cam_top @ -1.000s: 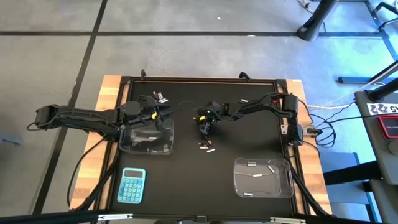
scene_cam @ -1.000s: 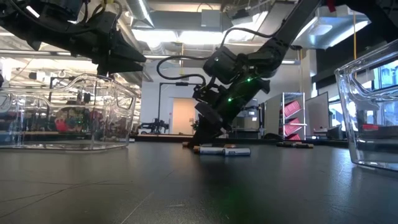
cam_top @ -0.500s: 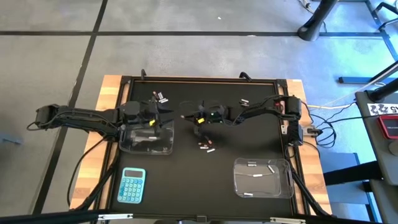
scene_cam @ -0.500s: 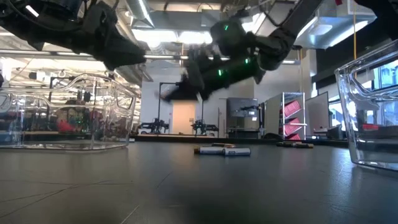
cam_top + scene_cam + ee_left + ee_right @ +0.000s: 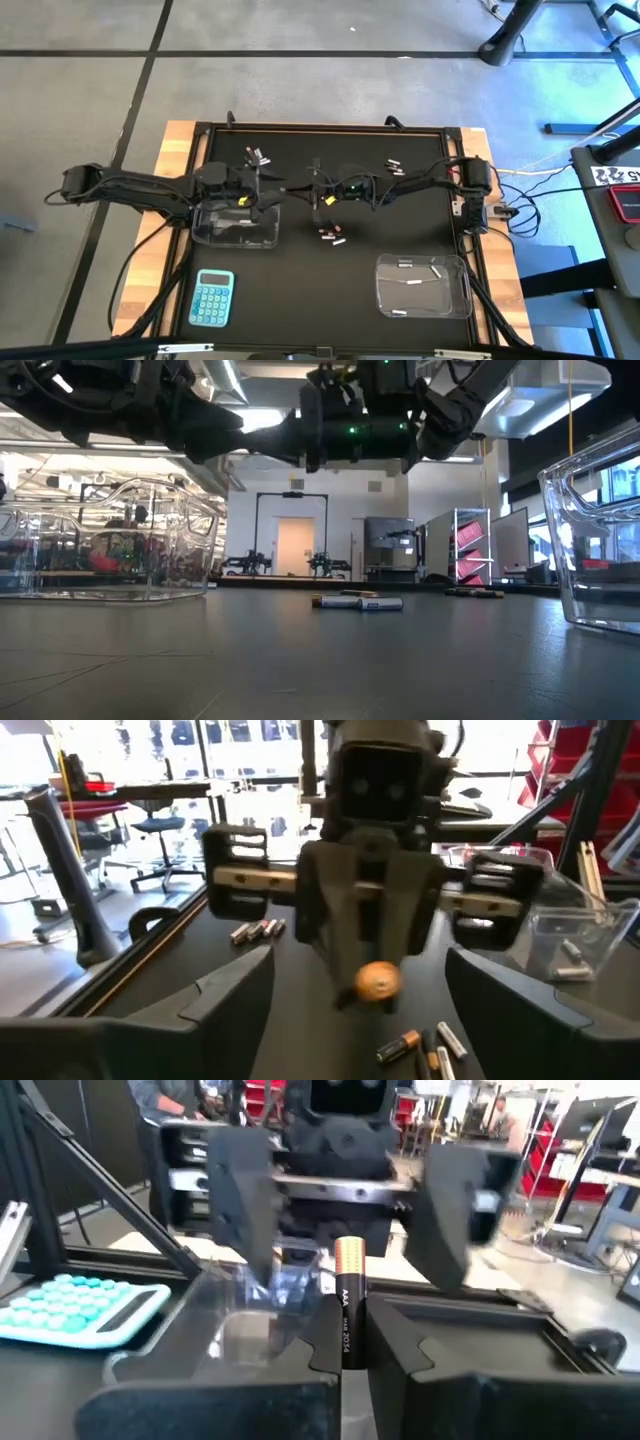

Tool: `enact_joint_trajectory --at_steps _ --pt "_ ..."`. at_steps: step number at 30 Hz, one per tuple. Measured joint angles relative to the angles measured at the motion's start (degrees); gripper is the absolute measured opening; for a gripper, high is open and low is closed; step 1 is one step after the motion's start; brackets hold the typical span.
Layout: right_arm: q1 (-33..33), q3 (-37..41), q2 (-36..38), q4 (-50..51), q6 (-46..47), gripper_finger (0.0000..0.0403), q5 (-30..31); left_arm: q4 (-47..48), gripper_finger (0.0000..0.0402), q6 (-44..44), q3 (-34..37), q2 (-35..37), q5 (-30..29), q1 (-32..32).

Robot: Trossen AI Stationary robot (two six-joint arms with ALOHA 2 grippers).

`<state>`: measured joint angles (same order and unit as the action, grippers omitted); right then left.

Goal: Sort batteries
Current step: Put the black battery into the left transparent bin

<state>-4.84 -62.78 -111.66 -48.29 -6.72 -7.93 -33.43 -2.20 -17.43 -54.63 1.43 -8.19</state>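
We hold one dark, copper-ended battery (image 5: pixel 349 1295) pinched level between the closed fingers of our right gripper (image 5: pixel 318 192), raised above the middle of the black mat (image 5: pixel 420 230) and pointed straight at our left gripper (image 5: pixel 268 188), whose fingers stand wide open over the far edge of the left clear tub (image 5: pixel 238 228). The two grippers face each other, close but not touching, as if for a handover. The main risk we see is the pass itself: the battery is small and smooth, and if our left fingers close off-centre, or our right fingers let go before the left has a firm hold, it drops to the mat and rolls. A misjudged approach could also knock the grippers together. More loose batteries (image 5: pixel 331 236) lie on the mat below, others sit near the far edge (image 5: pixel 258 155), and a few pale ones rest in the right tub (image 5: pixel 422 283). The blue calculator (image 5: pixel 211 298) lies well apart.
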Motion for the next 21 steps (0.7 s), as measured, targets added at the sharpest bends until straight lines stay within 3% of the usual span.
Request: enact_joint_trajectory --at_steps 9,15,21 --pt "-0.04 0.02 -0.02 -4.09 1.99 0.0018 1.45 -2.0 0.0232 0.46 0.0 -1.08 -0.32 1.98" --pt "0.06 0.0 -0.02 -7.88 2.61 0.0018 0.38 -10.39 0.0191 -1.85 0.21 -1.05 -0.29 4.66" --pt "-0.02 0.0 -0.02 -12.44 3.73 0.0018 -2.16 -16.39 0.0178 -2.94 0.2 -1.03 -0.11 5.2"
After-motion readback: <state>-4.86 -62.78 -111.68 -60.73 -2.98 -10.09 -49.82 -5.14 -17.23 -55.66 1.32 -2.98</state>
